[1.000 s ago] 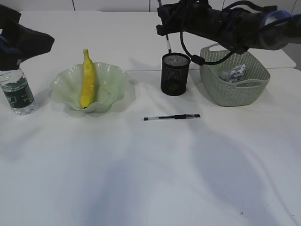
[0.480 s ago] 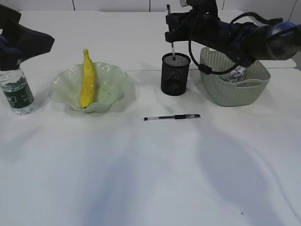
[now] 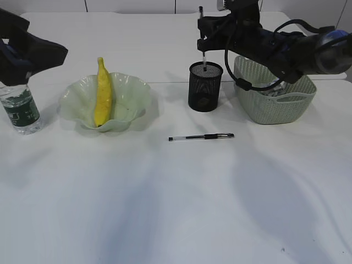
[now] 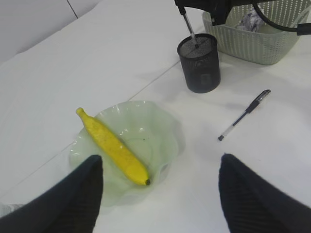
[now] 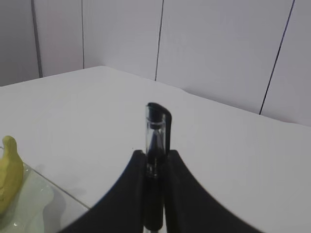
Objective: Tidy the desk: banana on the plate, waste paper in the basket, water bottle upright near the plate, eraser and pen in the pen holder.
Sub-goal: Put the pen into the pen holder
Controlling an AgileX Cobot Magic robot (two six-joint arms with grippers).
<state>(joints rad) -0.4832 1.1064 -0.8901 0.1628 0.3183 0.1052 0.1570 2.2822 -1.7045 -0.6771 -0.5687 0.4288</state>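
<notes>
Up at the back, the right gripper [image 3: 202, 41] was clenched on a pen [image 3: 203, 58], held upright with its lower tip inside the rim of the pen holder [image 3: 204, 87]. A second pen [image 3: 201, 136] lay flat on the desk [image 3: 176, 209], in front of the holder. The banana [image 3: 102, 92] rested in the plate [image 3: 132, 102]. The bottle [image 3: 20, 110] stood upright at the left, near the plate, under the left gripper [image 4: 160, 194], whose jaws were spread with nothing between them. The paper [image 4: 250, 20] sat in the basket [image 3: 275, 107].
</notes>
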